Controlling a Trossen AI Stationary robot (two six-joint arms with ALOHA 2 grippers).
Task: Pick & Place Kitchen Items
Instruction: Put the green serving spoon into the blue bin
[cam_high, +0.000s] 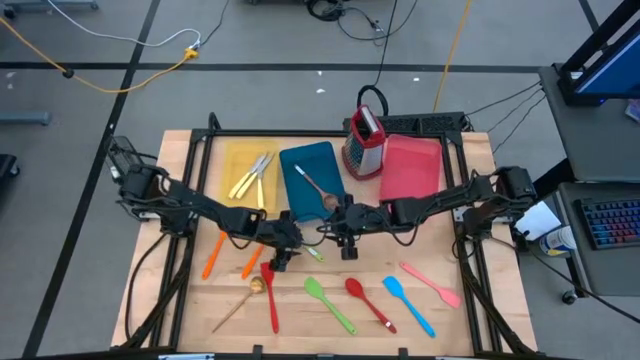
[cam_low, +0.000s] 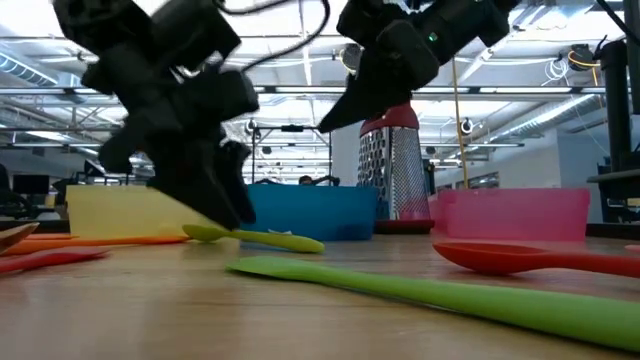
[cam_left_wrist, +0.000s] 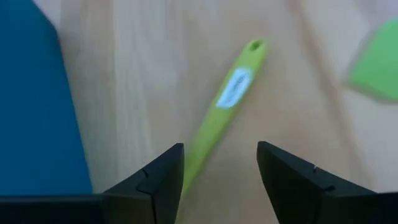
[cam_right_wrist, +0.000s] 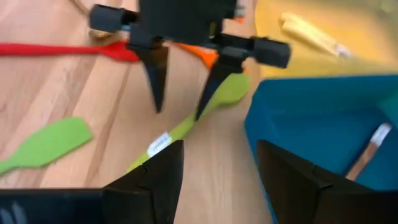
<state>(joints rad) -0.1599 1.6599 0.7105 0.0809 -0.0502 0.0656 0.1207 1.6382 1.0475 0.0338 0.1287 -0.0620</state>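
A slim lime-green utensil (cam_high: 313, 253) lies flat on the wooden table in front of the blue tray (cam_high: 312, 165). My left gripper (cam_high: 283, 250) is open and points down at it, low over the table. Its fingers stand on either side of the utensil's handle (cam_left_wrist: 233, 90) near the head end (cam_right_wrist: 231, 91). My right gripper (cam_high: 346, 238) is open and empty, higher up by the blue tray's near edge. Orange (cam_high: 213, 255), red (cam_high: 270, 295), gold (cam_high: 245, 298), green (cam_high: 330, 305), blue (cam_high: 408, 303) and pink (cam_high: 430, 283) utensils lie on the table's near part. My left gripper's open fingers (cam_right_wrist: 208, 93) come down from above astride the lime utensil's handle, which lies on the table. One fingertip stands right against it. I cannot tell whether it touches.
The yellow tray (cam_high: 235, 160) holds cream-handled cutlery (cam_high: 252, 175). The blue tray holds a wooden-handled spoon (cam_high: 315, 188). The pink tray (cam_high: 412, 165) stands at the far right, with a metal box grater (cam_high: 365, 140) beside it. Bare wood lies between the trays and the row of utensils.
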